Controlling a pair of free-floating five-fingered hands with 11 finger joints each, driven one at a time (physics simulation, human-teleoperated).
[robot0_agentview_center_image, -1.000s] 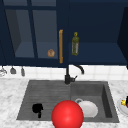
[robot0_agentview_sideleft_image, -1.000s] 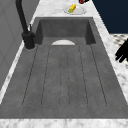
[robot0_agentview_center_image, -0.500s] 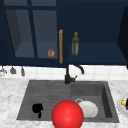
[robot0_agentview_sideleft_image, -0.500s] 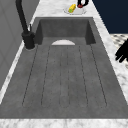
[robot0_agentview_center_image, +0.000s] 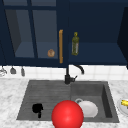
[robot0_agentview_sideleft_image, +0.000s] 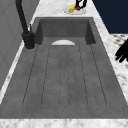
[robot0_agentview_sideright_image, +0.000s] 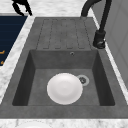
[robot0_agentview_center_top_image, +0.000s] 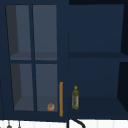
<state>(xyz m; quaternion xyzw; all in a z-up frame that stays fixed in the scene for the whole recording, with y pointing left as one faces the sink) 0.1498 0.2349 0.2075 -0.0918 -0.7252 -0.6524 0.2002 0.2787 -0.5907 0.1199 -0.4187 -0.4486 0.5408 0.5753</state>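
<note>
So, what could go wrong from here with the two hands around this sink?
1. The right hand hangs right at the small plate with the yellow food. A careless move might knock the plate away.
2. In the front view, the red ball covers part of the front rim of the sink. The left hand could bump something hidden there.

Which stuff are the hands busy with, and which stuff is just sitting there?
With the hands: left hand in front of the sink; right hand by the counter plate holding a yellow thing.
Just sitting: white plate in the basin, red ball, faucet, green bottle on the shelf.
</note>
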